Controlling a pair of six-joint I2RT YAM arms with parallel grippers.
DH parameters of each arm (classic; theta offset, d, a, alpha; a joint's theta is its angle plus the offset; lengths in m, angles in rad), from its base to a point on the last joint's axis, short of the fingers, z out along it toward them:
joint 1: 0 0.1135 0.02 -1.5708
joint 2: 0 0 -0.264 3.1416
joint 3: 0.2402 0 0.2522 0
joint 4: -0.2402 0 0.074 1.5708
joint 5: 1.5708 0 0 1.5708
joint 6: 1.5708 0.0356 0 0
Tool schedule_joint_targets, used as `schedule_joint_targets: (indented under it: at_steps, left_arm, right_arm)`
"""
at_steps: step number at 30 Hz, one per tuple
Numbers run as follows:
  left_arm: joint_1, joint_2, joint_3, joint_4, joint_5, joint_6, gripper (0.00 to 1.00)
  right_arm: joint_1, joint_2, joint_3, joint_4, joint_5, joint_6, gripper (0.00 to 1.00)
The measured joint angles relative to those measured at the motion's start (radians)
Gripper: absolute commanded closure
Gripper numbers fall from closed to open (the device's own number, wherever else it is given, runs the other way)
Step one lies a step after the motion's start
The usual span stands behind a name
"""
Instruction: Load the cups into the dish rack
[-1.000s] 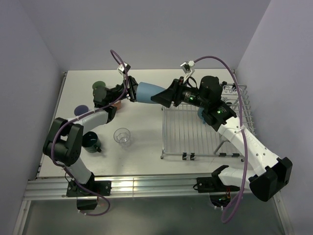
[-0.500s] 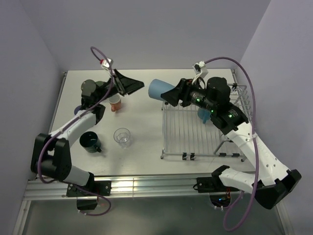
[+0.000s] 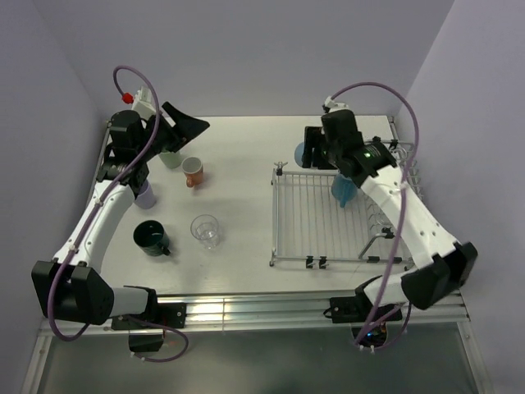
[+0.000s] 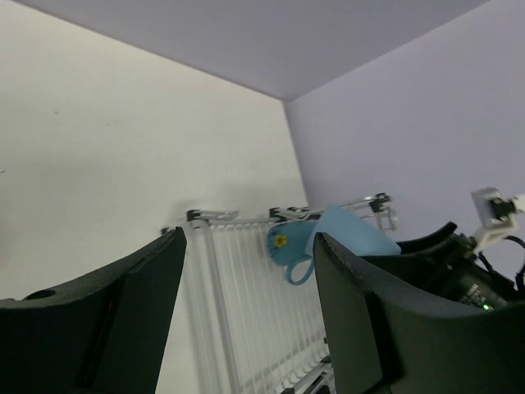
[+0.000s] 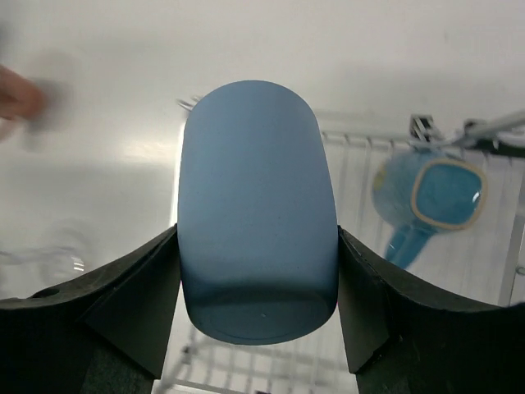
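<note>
My right gripper (image 3: 310, 154) is shut on a light blue cup (image 3: 301, 153) (image 5: 256, 213), holding it by its sides above the far left corner of the dish rack (image 3: 320, 222) (image 5: 361, 156). A blue mug (image 3: 343, 190) (image 5: 431, 195) lies in the rack. My left gripper (image 3: 193, 127) (image 4: 246, 238) is raised over the table's far left, open and empty. On the table below stand a pale green cup (image 3: 170, 159), an orange cup (image 3: 194, 171), a lavender cup (image 3: 145, 195), a dark green mug (image 3: 152, 237) and a clear glass (image 3: 206, 231).
The rack's raised wire side section (image 3: 404, 176) runs along the right, close to the right wall. The purple back wall stands just behind the table's far edge. In the left wrist view the rack (image 4: 238, 287) and blue mug (image 4: 287, 246) show between the jaws, far off.
The left gripper let go of the light blue cup, opened and swung back to the far left. The right gripper kept the cup and carried it right, to the rack's far left corner.
</note>
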Motion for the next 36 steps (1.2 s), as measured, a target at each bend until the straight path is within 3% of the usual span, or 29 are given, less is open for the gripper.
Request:
schedule_joint_targets:
  at_steps: [12,36]
  left_arm:
    - [0.003,-0.025,0.039,-0.234,-0.041,0.121,0.29]
    - [0.023,-0.034,0.039,-0.271,-0.04,0.156,0.3]
  right_arm:
    - [-0.029,0.237,0.006,-0.139,0.063,-0.06,1.0]
    - [-0.077,0.396,0.045,-0.143,0.064,-0.084,0.97]
